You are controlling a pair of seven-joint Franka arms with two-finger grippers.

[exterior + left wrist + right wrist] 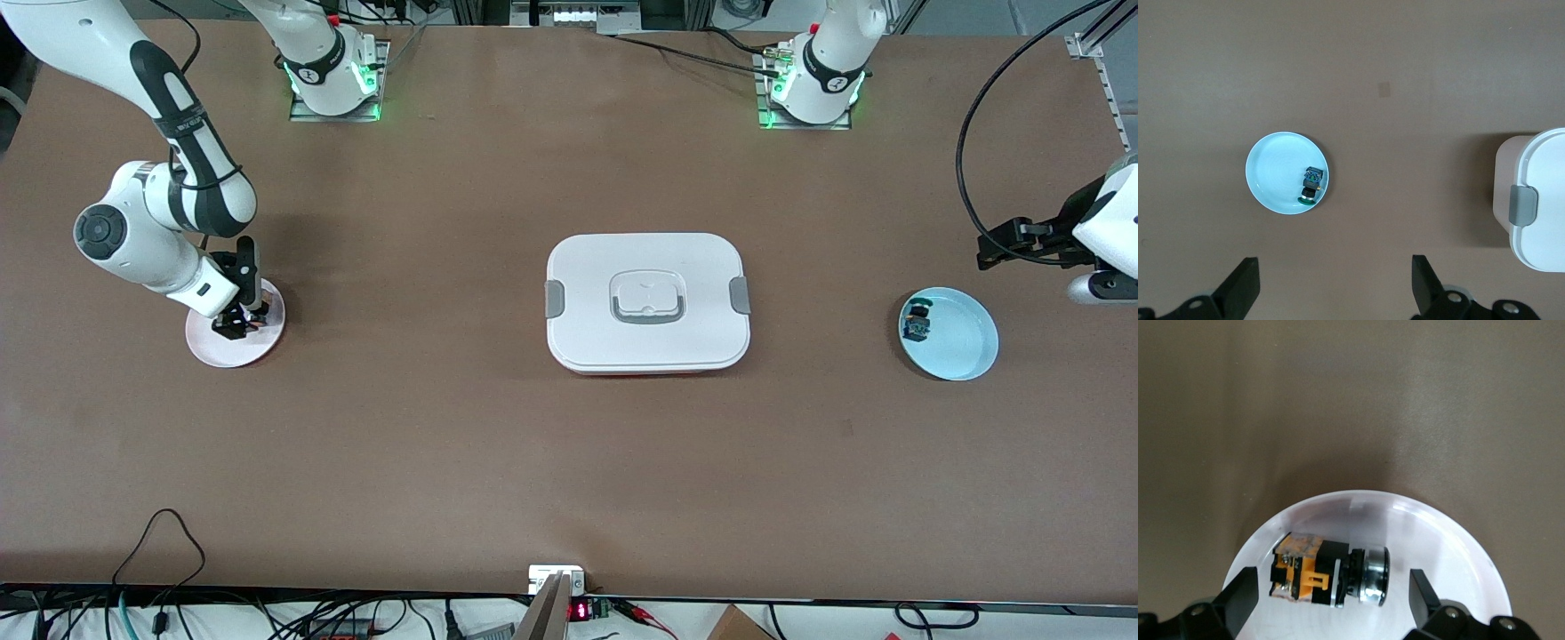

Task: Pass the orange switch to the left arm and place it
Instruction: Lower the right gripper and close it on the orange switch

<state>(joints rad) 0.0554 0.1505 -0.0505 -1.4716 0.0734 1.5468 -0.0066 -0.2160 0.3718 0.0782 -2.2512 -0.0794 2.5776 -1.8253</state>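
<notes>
The orange switch (1328, 577), black with an orange band and a metal cap, lies on its side on a white plate (1438, 540) at the right arm's end of the table. My right gripper (1333, 587) is low over that plate (267, 342), open, with one finger at each end of the switch and not touching it. In the front view the right gripper (235, 322) hides the switch. The white box (647, 302) stands closed in the middle of the table. My left gripper (1335, 267) is open and empty, up in the air at the left arm's end (989, 249).
A light blue plate (973, 342) sits toward the left arm's end and holds a small dark blue-green component (916, 322). Both show in the left wrist view, the plate (1271, 173) and the component (1311, 183), with the box's edge (1538, 200) beside them. Cables hang at the table's near edge.
</notes>
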